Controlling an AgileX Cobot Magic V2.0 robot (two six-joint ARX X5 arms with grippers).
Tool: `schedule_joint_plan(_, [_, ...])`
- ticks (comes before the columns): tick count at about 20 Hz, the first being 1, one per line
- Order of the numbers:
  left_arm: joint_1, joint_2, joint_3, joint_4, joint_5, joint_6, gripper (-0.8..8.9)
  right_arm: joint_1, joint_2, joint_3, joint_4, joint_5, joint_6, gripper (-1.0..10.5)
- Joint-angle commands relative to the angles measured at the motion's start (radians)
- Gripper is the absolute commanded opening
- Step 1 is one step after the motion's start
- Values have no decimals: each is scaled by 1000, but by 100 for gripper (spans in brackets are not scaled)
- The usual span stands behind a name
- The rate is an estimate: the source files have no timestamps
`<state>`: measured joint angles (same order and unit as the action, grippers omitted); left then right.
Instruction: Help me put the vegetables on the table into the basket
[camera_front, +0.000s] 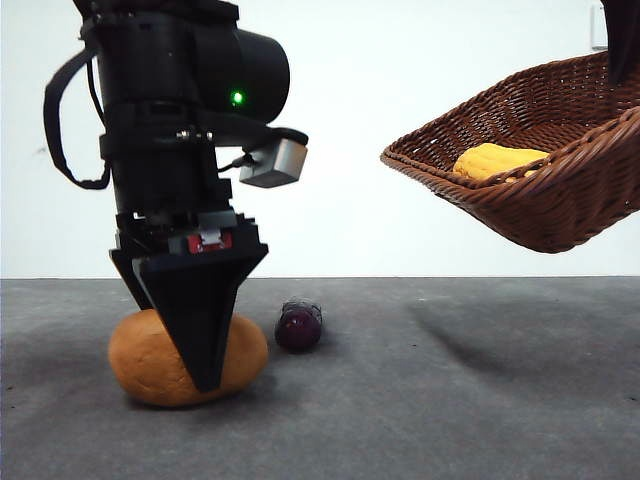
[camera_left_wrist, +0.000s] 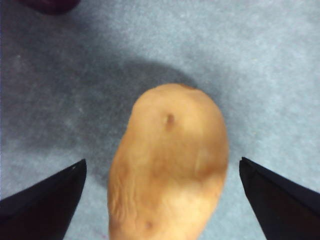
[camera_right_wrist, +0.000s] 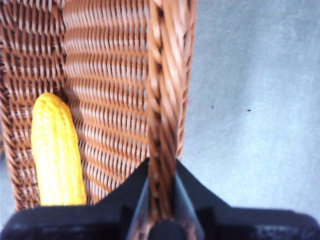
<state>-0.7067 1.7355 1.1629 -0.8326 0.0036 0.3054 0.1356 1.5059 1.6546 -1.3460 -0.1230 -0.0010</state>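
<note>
A large orange-brown potato (camera_front: 140, 360) lies on the dark grey table (camera_front: 450, 400) at the left. My left gripper (camera_front: 205, 375) is down around it, open, with one jaw on each side of the potato (camera_left_wrist: 170, 160) and a gap to both. A small dark purple eggplant (camera_front: 298, 325) lies just right of the potato. The brown wicker basket (camera_front: 560, 200) hangs tilted in the air at the upper right, and a yellow corn-like piece (camera_front: 497, 160) lies inside it. My right gripper (camera_right_wrist: 162, 175) is shut on the basket's braided rim (camera_right_wrist: 162, 100), beside the yellow piece (camera_right_wrist: 57, 150).
A plain white wall stands behind the table. Only the basket's shadow (camera_front: 480, 330) falls on the grey surface under the raised basket. The right arm shows as a black tip (camera_front: 625, 50) at the top right corner.
</note>
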Motion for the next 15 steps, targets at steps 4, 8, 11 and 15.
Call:
schedule_joint_plan(4, [1, 8, 5, -7, 5, -11, -9, 0, 3, -5, 5, -18, -6, -12])
schedule_joint_plan(8, [1, -38, 94, -80, 8, -56, -9, 0, 3, -5, 7, -18, -4, -12])
schedule_joint_plan(11, [-2, -90, 216, -129, 52, -176, -9, 0, 3, -5, 7, -18, -3, -12])
schedule_joint_plan(15, [-11, -172, 304, 46, 236, -416, -8, 1, 3, -5, 6, -19, 0, -12])
